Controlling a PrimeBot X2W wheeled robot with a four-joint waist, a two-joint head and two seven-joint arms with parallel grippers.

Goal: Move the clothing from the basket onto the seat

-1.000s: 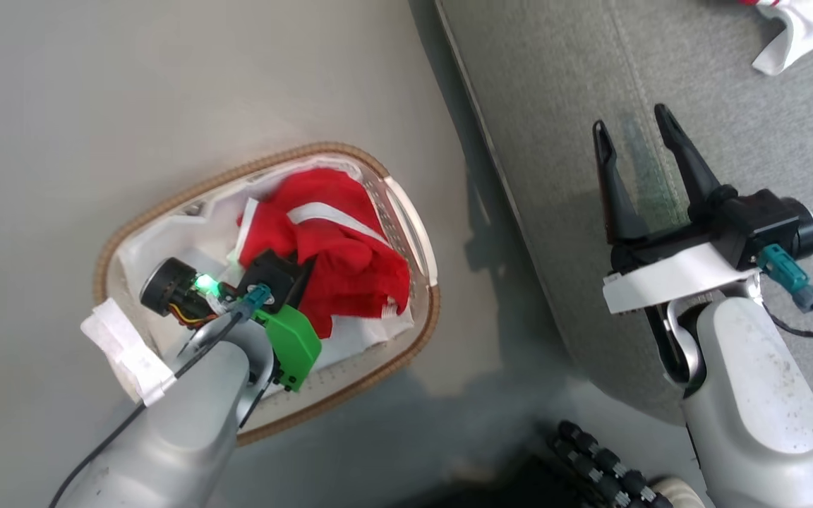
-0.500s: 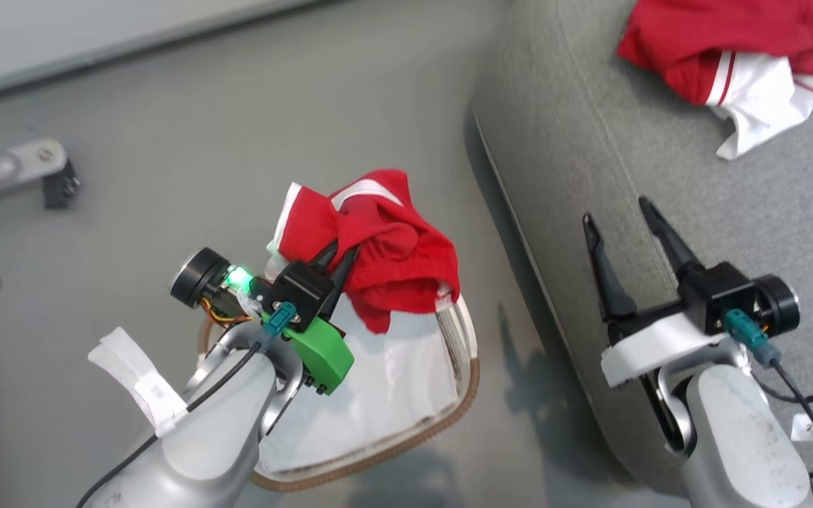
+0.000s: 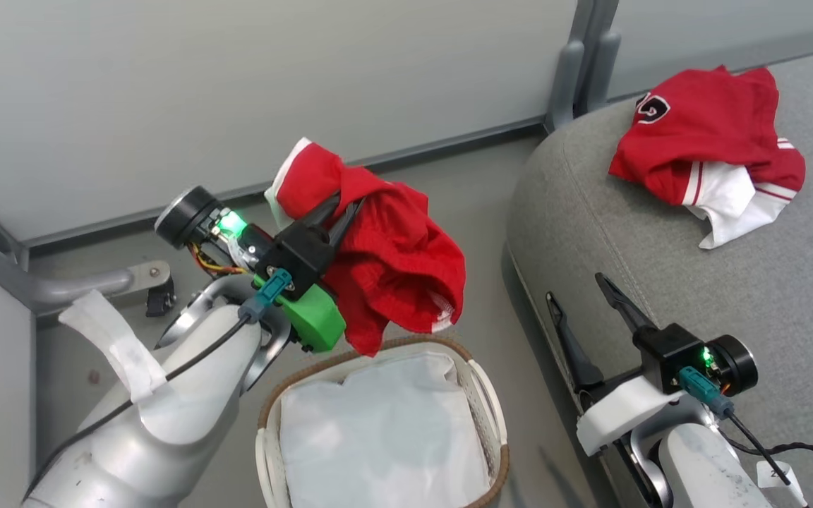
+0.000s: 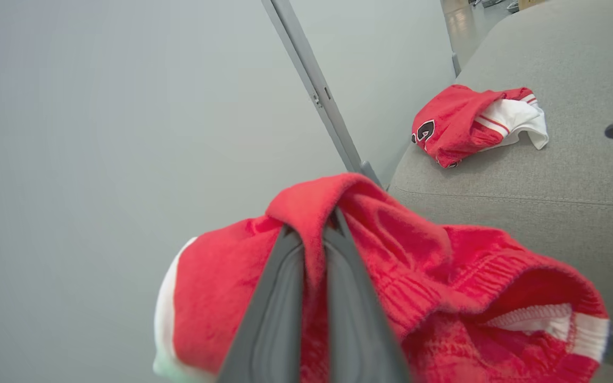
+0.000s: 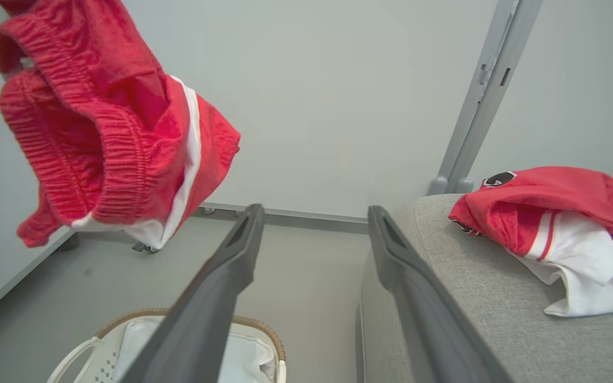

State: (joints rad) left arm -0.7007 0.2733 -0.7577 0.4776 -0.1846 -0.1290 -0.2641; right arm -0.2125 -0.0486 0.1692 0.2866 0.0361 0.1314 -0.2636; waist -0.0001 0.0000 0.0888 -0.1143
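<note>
Red shorts (image 3: 392, 261) with white trim hang in the air above the basket (image 3: 480, 395), pinched by my left gripper (image 3: 346, 201), which is shut on the fabric (image 4: 391, 255). The shorts (image 5: 109, 122) also hang at the upper left of the right wrist view. The basket holds just its white liner (image 3: 378, 437). A red jersey (image 3: 703, 141) with white trim lies crumpled on the grey seat (image 3: 787, 282), seen too as the jersey (image 4: 471, 122) in the left wrist view. My right gripper (image 3: 579, 300) stands open and empty at the seat's left edge, fingers (image 5: 221, 276) spread.
A grey wall panel with a metal post (image 3: 576, 63) stands behind the seat and the basket. A grey metal leg with a dark foot (image 3: 82, 286) rests on the floor at the left. Grey floor lies between the basket and the seat.
My left gripper has lifted the red shorts up out of the basket, leaving only the liner. The head camera has tilted up, bringing the wall and the jersey on the seat into view.
</note>
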